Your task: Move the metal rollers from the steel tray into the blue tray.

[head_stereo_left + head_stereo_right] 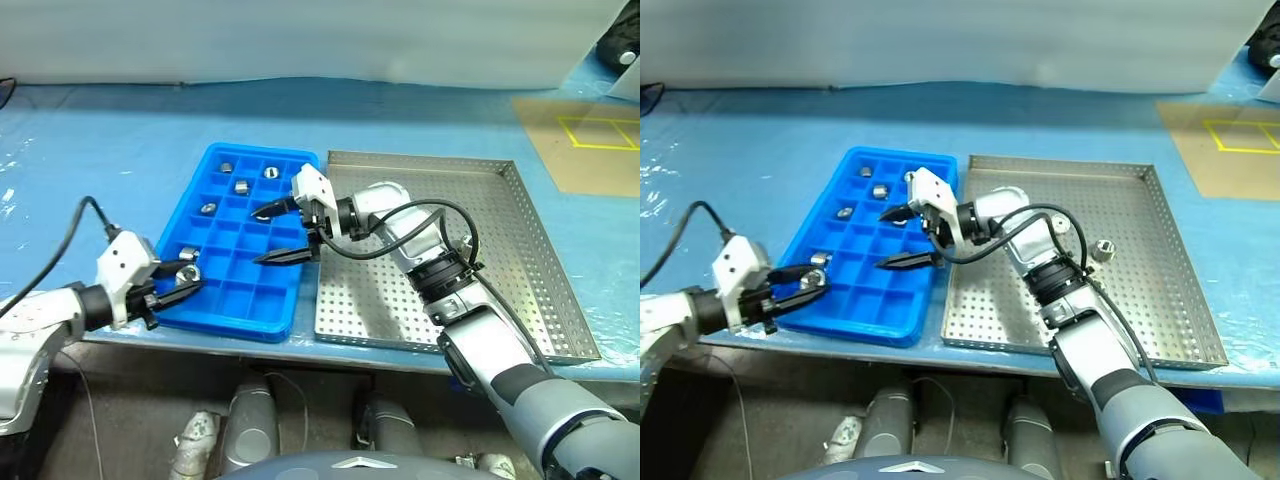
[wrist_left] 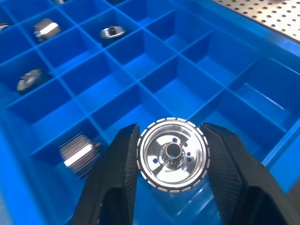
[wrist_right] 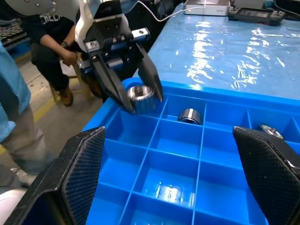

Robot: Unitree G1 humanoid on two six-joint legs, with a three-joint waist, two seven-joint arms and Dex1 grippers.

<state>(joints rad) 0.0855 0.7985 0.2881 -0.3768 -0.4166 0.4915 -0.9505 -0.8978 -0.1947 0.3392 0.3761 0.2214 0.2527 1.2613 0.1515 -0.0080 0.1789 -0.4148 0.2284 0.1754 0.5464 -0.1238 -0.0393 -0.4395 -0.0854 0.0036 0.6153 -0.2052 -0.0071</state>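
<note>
Blue-covered table (image 1: 150, 130); brown board (image 1: 585, 140) with yellow square outline.

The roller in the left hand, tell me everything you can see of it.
The roller is a shiny silver metal ring, seen end-on in the left wrist view: a finely notched outer rim, a dished face with a few small holes, and a raised hub with a centre hole. The left hand is shut on it, one black finger on each side. It hangs over the blue tray, above an empty compartment near the tray's near left corner, beside a compartment that already holds another roller.
</note>
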